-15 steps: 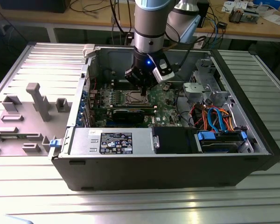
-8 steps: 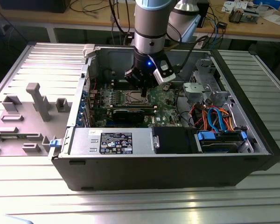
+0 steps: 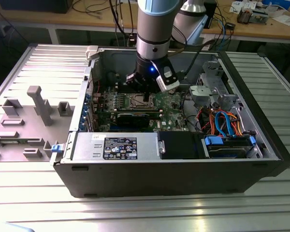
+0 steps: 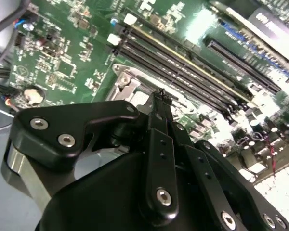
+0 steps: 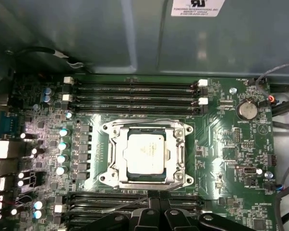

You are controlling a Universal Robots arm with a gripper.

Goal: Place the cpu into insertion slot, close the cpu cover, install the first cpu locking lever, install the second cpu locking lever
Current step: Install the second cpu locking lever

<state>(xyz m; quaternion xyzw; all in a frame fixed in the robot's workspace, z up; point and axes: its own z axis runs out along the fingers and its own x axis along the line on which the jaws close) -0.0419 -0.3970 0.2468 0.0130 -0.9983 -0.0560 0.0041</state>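
At centre of green board: cpu seated in insertion slot w/ cpu cover down; gripper, fingers pinched together on nothing, hovers beside; lever step judged current, needing precise hooking.

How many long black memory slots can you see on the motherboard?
At least 6: four parallel slots on the far side of the cpu in the first wrist view, two more nearer the gripper, which may hide others.
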